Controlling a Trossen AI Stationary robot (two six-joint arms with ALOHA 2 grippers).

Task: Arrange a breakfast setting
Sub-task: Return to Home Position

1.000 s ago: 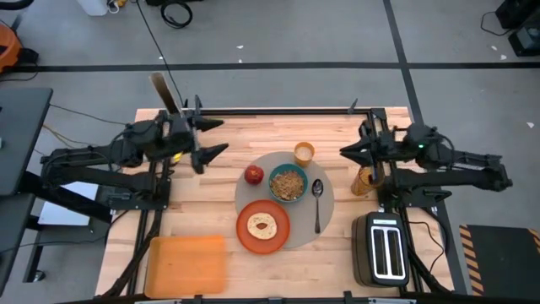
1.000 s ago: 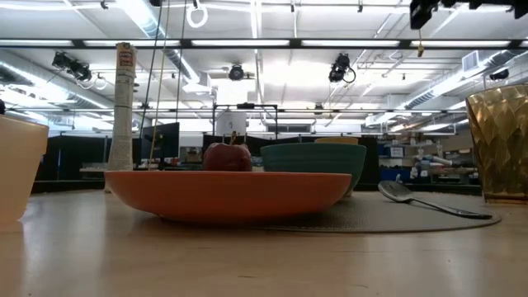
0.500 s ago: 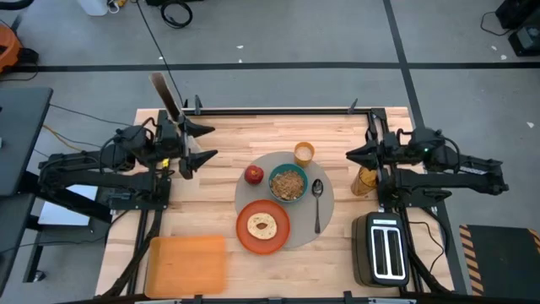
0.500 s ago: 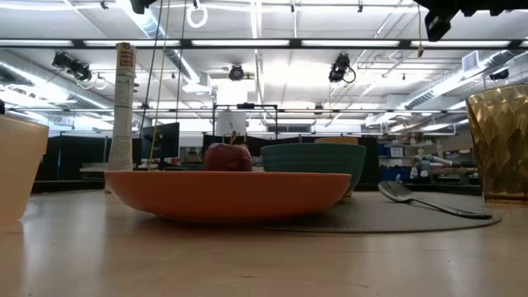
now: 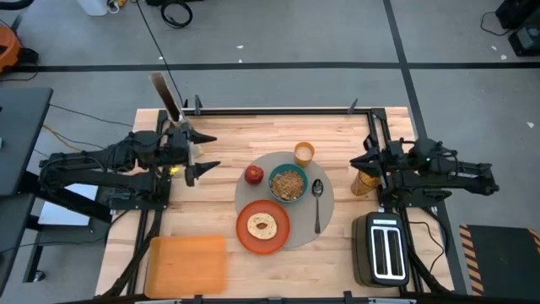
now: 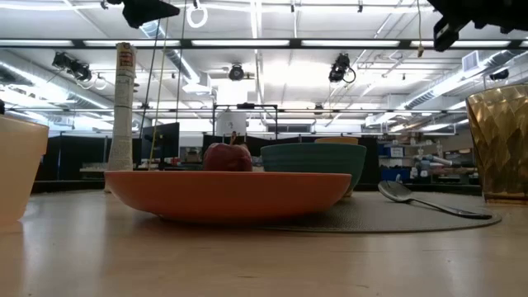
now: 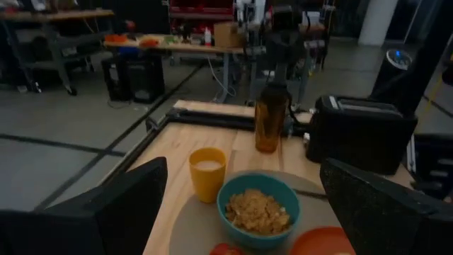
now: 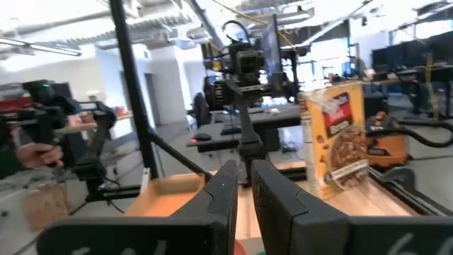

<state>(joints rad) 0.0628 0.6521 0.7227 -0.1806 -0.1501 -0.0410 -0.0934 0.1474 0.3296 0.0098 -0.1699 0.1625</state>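
Note:
The round grey mat (image 5: 325, 221) lies mid-table. On it are the teal bowl (image 5: 288, 182) with cereal, the orange plate (image 5: 245, 241) with the bagel half (image 5: 263, 225), the red apple (image 5: 254, 175), the small yellow cup (image 5: 304, 153) and the metal spoon (image 5: 317, 203). My left gripper (image 5: 210, 152) hangs open and empty above the table, left of the mat; its wrist view looks across the cup (image 7: 207, 172) and bowl (image 7: 258, 210). My right gripper (image 5: 356, 160) hangs nearly shut and empty, right of the mat near an amber glass (image 5: 364, 180).
The yellow cereal box (image 5: 166, 95) stands at the far left edge. The black-and-silver toaster (image 5: 384, 247) sits at the near right. An orange tray (image 5: 187, 263) lies at the near left. Bare wood shows between the left gripper and the mat.
My left gripper has gone a little toward the table's near edge and down, staying open. My right gripper has drawn back toward the table's right edge. The things on the mat have stayed where they were.

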